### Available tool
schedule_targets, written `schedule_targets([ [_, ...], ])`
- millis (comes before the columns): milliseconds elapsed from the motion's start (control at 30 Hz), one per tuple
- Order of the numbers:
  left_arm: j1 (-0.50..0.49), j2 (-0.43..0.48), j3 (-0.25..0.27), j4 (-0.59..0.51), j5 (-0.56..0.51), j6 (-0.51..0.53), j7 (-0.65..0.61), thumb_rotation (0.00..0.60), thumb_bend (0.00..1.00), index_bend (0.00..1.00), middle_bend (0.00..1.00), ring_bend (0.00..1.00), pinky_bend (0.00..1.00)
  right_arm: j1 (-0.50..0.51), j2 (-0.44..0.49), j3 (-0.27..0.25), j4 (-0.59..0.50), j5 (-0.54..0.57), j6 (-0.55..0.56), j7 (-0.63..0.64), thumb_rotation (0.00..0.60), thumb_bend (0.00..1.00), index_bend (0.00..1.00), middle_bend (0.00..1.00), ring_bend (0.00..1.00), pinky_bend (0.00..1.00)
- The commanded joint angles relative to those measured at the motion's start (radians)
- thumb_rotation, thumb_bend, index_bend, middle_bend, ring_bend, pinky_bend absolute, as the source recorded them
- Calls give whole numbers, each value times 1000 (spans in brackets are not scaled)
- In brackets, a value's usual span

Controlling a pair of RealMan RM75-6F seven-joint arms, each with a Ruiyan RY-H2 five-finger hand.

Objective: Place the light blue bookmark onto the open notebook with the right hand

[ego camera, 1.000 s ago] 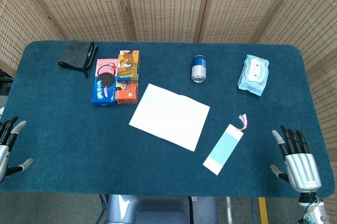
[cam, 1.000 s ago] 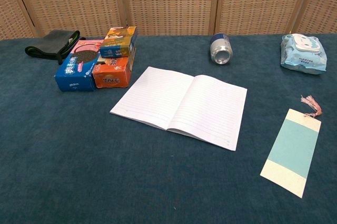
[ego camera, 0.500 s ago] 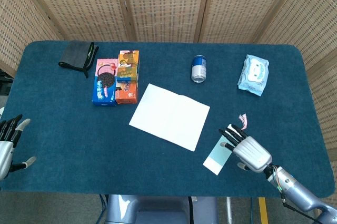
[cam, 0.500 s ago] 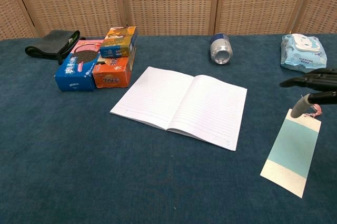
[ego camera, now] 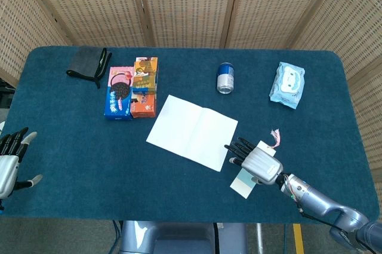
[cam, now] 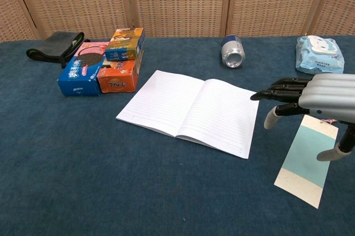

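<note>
Hanging flat over the bookmark (cam: 307,161), the right hand (ego camera: 256,161) holds nothing, and its fingers (cam: 277,89) stick out straight and a little apart, pointing toward 9 o'clock at the notebook (ego camera: 192,131). The bookmark lies on the blue table (ego camera: 71,140), at about 4 o'clock from the notebook and just beside its corner. It is light blue in the middle with pale ends, and a small pink tassel (ego camera: 275,137) shows at its far end. In the head view the hand hides most of it.

The notebook lies open in the middle of the table, showing white lined pages with no writing.

The left hand (ego camera: 11,163) is far off at the 8 o'clock edge of the table, fingers apart and empty.

At 11 o'clock from the notebook sit snack boxes: a blue box (ego camera: 119,93) with a dark round cookie pictured on it, and an orange box (ego camera: 144,88). Their words are too small to read. A dark pouch (ego camera: 88,63) lies beyond them. A can (ego camera: 225,78) lies on its side at 1 o'clock, and a wipes pack (ego camera: 287,85) lies at 2 o'clock.
</note>
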Motion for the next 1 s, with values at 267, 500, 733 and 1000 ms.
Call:
schedule_targets([
  [267, -4, -9, 4, -2, 1, -3, 20, 600, 27, 0, 0, 0, 0, 21, -101, -82, 216, -87, 108, 21, 600, 0, 268, 0, 0, 0],
  [500, -5, -12, 2, -4, -6, -2, 29, 600, 27, 0, 0, 0, 0, 21, -114, -105, 276, -89, 151, 26, 600, 0, 269, 0, 0, 0],
  [733, -7, -12, 3, -6, -8, -6, 33, 600, 27, 0, 0, 0, 0, 23, -108, -133, 307, -84, 158, 23, 600, 0, 268, 0, 0, 0],
  [1000, -8, -14, 6, -7, -7, -7, 38, 600, 27, 0, 0, 0, 0, 17, -97, -158, 331, -92, 166, -18, 600, 0, 268, 0, 0, 0],
])
